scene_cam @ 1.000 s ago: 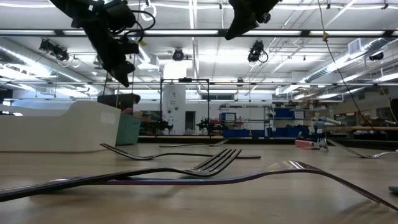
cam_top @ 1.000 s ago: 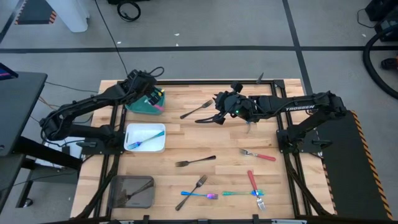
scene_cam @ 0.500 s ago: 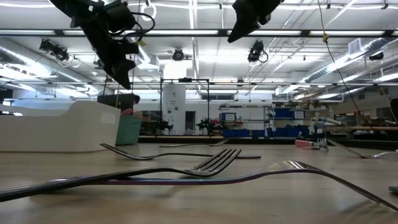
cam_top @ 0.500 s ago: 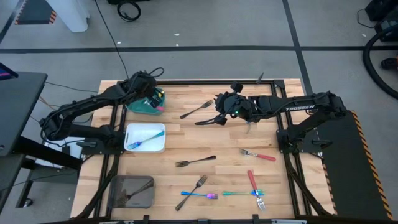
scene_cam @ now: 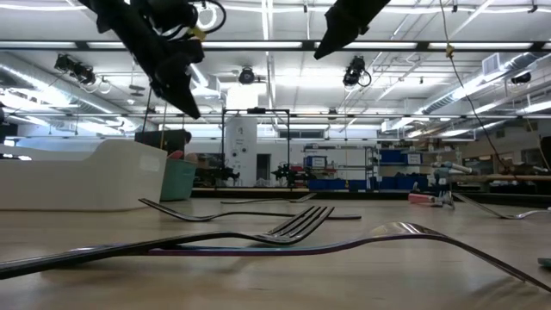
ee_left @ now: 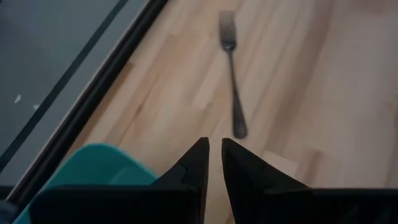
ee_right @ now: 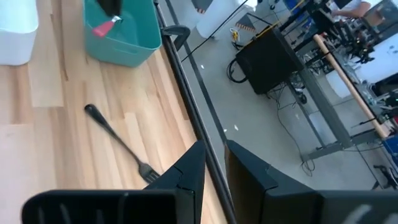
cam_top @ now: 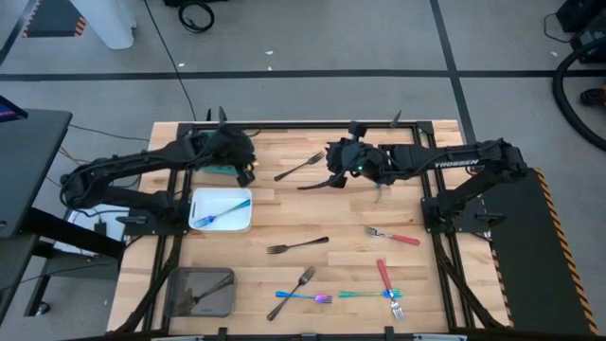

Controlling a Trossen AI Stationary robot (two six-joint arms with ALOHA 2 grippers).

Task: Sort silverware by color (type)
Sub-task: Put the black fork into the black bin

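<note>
Forks lie loose on the wooden table [cam_top: 284,213]. A dark one [cam_top: 301,167] [ee_left: 231,81] [ee_right: 118,146] is at the far middle, and two more [cam_top: 296,246] [cam_top: 301,281] lie nearer. Red-handled ones [cam_top: 393,236] [cam_top: 383,277] and iridescent ones [cam_top: 301,297] [cam_top: 365,295] lie near right. My left gripper [cam_top: 248,170] [scene_cam: 191,110] [ee_left: 214,146] hangs above the teal tray's [ee_left: 99,165] right rim. It points at the far dark fork, a narrow gap between its fingers, which hold nothing. My right gripper [cam_top: 311,184] [scene_cam: 320,53] [ee_right: 214,152] hovers right of that fork, narrowly open with nothing in it.
The teal tray [ee_right: 118,34] at the far left holds a red handle [ee_right: 106,28]. A white tray [cam_top: 241,223] holds an iridescent fork [cam_top: 220,213]. A grey tray [cam_top: 185,301] at the near left holds a dark utensil. The table's black far rail [ee_right: 186,81] runs beside the dark fork.
My left gripper has swung from above the teal tray toward the table's right and turned toward the far dark fork, staying raised. My right gripper has stayed where it was and rolled slightly. No fork has moved.
</note>
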